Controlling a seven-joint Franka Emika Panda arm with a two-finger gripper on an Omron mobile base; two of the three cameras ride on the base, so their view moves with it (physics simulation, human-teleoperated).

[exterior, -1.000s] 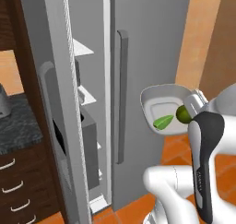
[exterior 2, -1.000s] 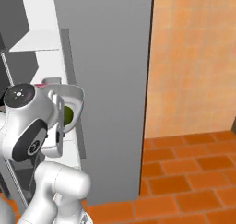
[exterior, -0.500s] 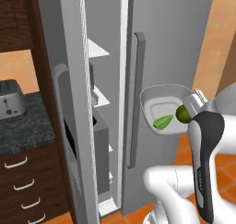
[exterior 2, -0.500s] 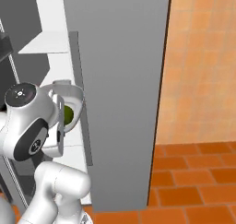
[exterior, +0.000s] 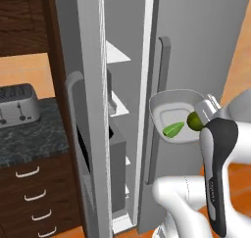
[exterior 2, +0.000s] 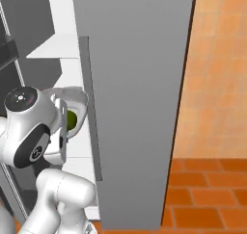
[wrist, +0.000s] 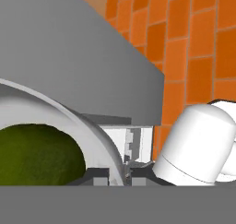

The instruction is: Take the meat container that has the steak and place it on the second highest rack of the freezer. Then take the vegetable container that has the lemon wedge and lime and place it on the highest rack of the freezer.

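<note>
Pincer point(exterior: 208, 106) clamped, arm raised upright

Partly hidden or cropped items around the open freezer.
The vegetable container point(exterior: 171, 113) has its right rim covered by the end effector point(exterior: 208, 109); in the right base view the arm hides most of it, and the hand view crops its near wall. The toaster point(exterior: 17, 104) is cut by the left edge. The freezer point(exterior: 125, 60) racks lie largely behind the open door point(exterior: 83, 85); their contents cannot be made out.

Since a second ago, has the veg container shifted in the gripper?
No. The container sits the same against the arm; the fridge handle shifted because the base drove.
</note>
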